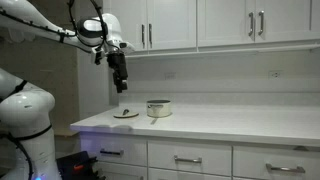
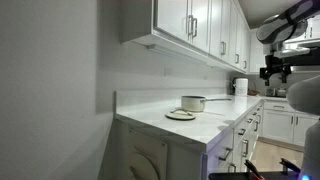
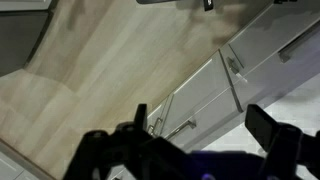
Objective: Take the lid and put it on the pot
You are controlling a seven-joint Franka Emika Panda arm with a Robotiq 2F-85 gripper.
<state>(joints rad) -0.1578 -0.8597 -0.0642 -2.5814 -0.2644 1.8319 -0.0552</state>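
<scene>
On the white counter (image 1: 235, 122) the lid (image 1: 125, 113) lies flat with its small knob up, just beside the pot (image 1: 158, 108) and not on it. Both exterior views show the pair near the counter's end by the wall; the pot stands upright and uncovered, its light rim showing, and the lid (image 2: 180, 115) sits on the nearer side of the pot (image 2: 192, 103), toward the counter's short end.

The gripper (image 1: 122, 88) hangs from the arm (image 1: 60, 30), pointing down, high over the counter and well apart from lid and pot. In an exterior view it appears roughly above the lid. The wrist view looks down on a pale wooden floor (image 3: 100, 70) and on white drawer fronts (image 3: 215, 90) with bar handles. This suggests that the gripper (image 3: 200, 140) is out in front of the counter rather than straight over the lid.

In that wrist view the two dark fingers (image 3: 270, 130) stand wide apart with nothing between them, so the jaws are spread and hold nothing.

White cabinets (image 1: 200, 20) run along the wall above the counter, and drawers (image 1: 190, 158) with metal handles sit below it. The arm's white base (image 1: 47, 168) stands at the end of the counter, next to the lid's side.
</scene>
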